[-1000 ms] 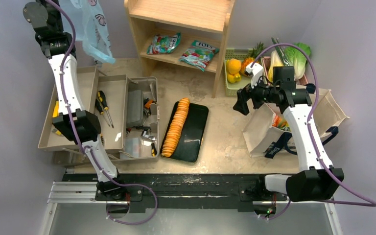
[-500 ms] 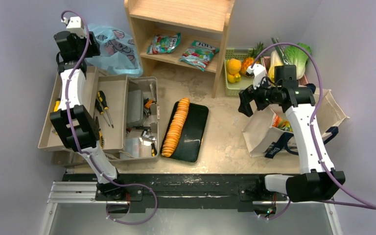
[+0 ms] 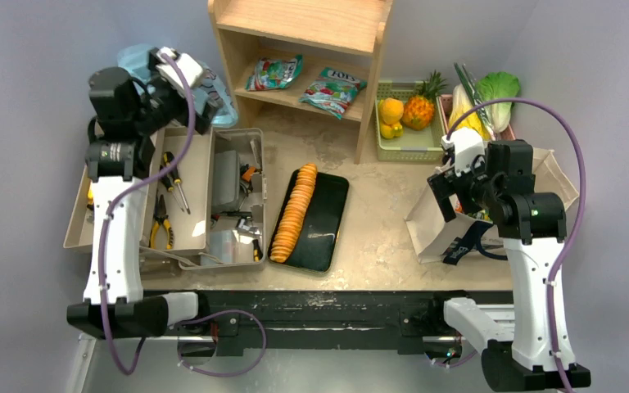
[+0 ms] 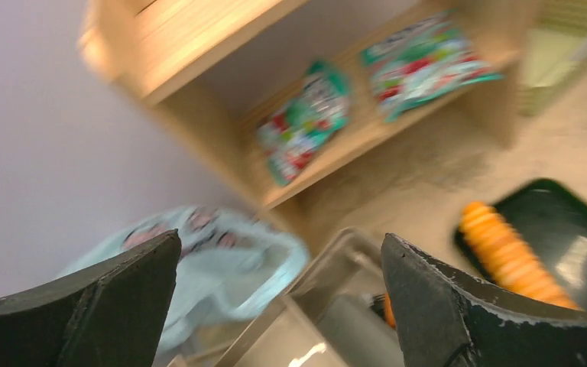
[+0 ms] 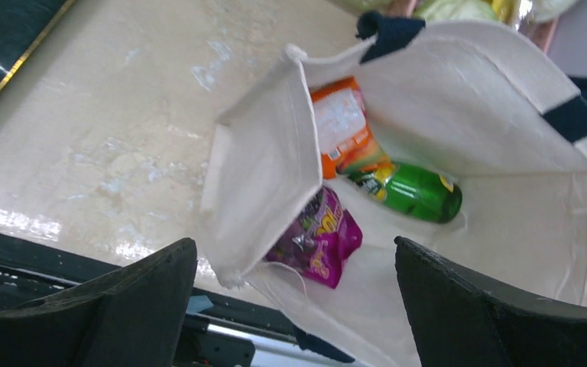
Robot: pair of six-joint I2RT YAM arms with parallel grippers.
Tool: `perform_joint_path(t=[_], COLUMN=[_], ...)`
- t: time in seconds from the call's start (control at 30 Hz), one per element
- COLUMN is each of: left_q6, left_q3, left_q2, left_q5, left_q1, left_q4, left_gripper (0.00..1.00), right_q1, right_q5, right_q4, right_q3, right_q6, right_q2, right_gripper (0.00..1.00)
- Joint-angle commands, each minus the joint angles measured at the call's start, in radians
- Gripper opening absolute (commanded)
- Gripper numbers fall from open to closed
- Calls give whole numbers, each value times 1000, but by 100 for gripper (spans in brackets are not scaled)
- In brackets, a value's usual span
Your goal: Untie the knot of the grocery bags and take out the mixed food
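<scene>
The light-blue grocery bag (image 3: 217, 88) lies crumpled at the back left beside the shelf, blurred in the left wrist view (image 4: 222, 264). My left gripper (image 3: 190, 98) (image 4: 280, 237) hangs over it, open and empty. The cream canvas tote (image 3: 427, 221) (image 5: 458, 84) lies open on the right. Inside it are a purple snack pack (image 5: 319, 238), an orange-red pack (image 5: 344, 126) and a green glass bottle (image 5: 411, 191). My right gripper (image 3: 448, 187) (image 5: 294, 243) hovers open above the tote's mouth. Oranges (image 3: 391, 111) and a pineapple (image 3: 420, 106) sit in a green basket (image 3: 409, 146); a cabbage (image 3: 495, 92) lies behind the tote.
A wooden shelf (image 3: 311, 37) holds green-and-red snack packets (image 3: 274, 74). A black tray (image 3: 328, 221) carries a row of orange crackers (image 3: 295, 209). Grey tool trays (image 3: 192, 151) with screwdrivers lie under the left arm.
My left gripper opened and let go of the blue bag, which dropped beside the shelf. The left arm swung down and right. The right arm drew back over the tote.
</scene>
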Motion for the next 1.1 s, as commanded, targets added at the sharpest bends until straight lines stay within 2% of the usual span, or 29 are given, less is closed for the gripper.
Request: perform_joint_path(t=[0.0, 0.13, 0.2, 0.23, 0.3, 0.37, 0.4, 0.53, 0.67, 0.73, 0.77, 0.83, 0.87, 0.9, 0.97, 1.07], left_q6=[55, -179, -256, -278, -285, -279, -278, -273, -266, -262, -252, -216, -184, -161, -116, -32], left_q3=[-107, -107, -113, -118, -124, -126, -124, -119, -111, -95, -84, -61, -46, -36, -21, 22], left_q2=[-30, 0, 12, 14, 21, 27, 30, 40, 58, 79, 89, 109, 118, 126, 142, 175], left_q5=[114, 169, 199, 202, 212, 209, 207, 206, 213, 235, 249, 267, 274, 282, 289, 285], left_q1=[-158, -241, -264, -276, -300, -322, -332, -381, -435, -466, -482, -520, -538, -556, -597, -683], left_q4=[-29, -8, 9, 16, 11, -2, -5, -18, -15, -14, -19, -34, -43, -49, -54, -61], left_gripper=[100, 100, 100, 100, 100, 100, 100, 99, 98, 97, 96, 96, 96, 96, 96, 96], right_q1=[1, 2, 1, 1, 1, 1, 1, 9, 90, 153, 180, 183, 179, 173, 114, -21], right_q5=[187, 212, 71, -25, -192, -375, -444, -582, -570, -577, -590, -588, -528, -468, -425, -333], right_q4=[-42, -10, -5, 1, 11, 44, 85, 369, 742, 817, 800, 644, 520, 406, 250, 186], right_q3=[-85, -137, -132, -136, -152, -166, -172, -228, -317, -296, -246, -100, -1, 92, 209, 264], right_q6=[52, 104, 95, 89, 59, 51, 75, 285, 527, 563, 552, 443, 348, 279, 153, 49], right_q2=[-20, 53, 80, 81, 79, 71, 62, 13, -16, 34, 66, 132, 167, 194, 221, 209], right_gripper=[98, 96, 87, 78, 48, 5, 0, 0, 0, 0, 14, 58, 70, 77, 84, 90])
